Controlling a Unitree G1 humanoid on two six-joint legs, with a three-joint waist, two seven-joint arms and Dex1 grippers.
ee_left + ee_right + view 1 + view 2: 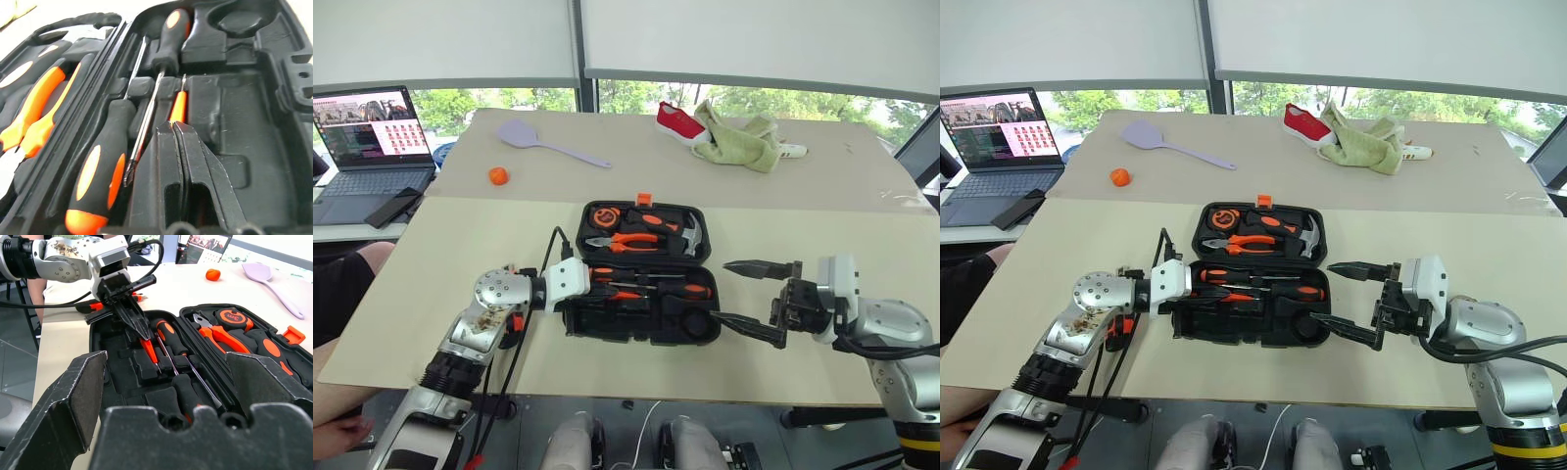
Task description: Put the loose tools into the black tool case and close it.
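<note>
In the black tool case [636, 328], left pincer [177, 128].

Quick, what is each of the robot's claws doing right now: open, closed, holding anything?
Left gripper: shut on the small orange tester screwdriver, over the open black tool case.
Right gripper: wide open, holding nothing, beside the case.

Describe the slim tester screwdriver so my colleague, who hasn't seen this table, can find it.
Start at the black tool case lying open mid-table, and look in the half nearer the robot. The tester screwdriver lies there beside two screwdrivers, under the shut left pincer. Its thin, plain orange body sets it apart from their thick orange-and-black handles.
</note>
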